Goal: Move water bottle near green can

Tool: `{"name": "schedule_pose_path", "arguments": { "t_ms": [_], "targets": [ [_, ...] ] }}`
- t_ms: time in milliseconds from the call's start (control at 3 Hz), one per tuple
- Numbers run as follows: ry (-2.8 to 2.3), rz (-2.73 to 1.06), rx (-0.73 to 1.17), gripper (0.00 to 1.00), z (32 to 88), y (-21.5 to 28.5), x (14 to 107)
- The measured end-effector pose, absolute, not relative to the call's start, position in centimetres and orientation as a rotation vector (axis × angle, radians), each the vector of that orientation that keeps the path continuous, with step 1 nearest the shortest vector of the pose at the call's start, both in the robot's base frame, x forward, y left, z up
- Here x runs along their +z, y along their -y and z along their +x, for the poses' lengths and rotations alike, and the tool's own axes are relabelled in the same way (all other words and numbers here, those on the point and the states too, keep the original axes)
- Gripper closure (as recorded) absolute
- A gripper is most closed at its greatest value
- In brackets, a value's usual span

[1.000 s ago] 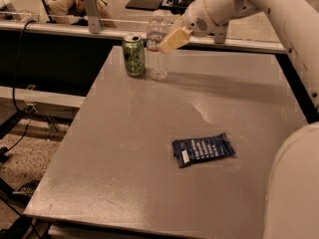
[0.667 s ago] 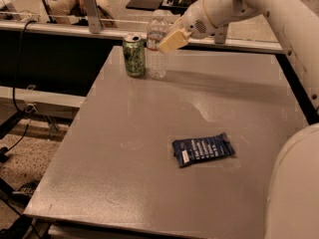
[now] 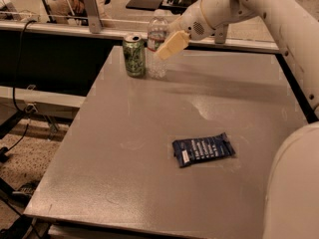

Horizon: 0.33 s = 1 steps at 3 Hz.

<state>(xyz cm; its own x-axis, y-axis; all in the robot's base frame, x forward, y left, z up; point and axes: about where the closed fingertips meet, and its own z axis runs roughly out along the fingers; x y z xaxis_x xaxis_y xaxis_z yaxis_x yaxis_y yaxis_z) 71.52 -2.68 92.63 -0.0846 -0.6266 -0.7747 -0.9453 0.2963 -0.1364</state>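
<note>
The water bottle, clear with a white cap and a red-and-white label band, stands upright at the table's far edge. The green can stands upright just to its left, a small gap apart. My gripper reaches in from the upper right on the white arm and is at the bottle's upper right side, at label height. Its cream-coloured end overlaps the bottle in the camera view. The bottle's base rests on the table.
A flat dark blue snack wrapper lies on the grey table right of centre. A rail and clutter run behind the far edge. The robot's white body fills the lower right corner. The table's left edge drops to the floor.
</note>
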Motion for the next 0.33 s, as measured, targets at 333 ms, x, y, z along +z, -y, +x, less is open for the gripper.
{"name": "schedule_pose_path", "arguments": {
  "t_ms": [333],
  "targets": [
    [-1.8,-1.416,0.527,0.0,71.52,2.67,92.62]
  ]
}}
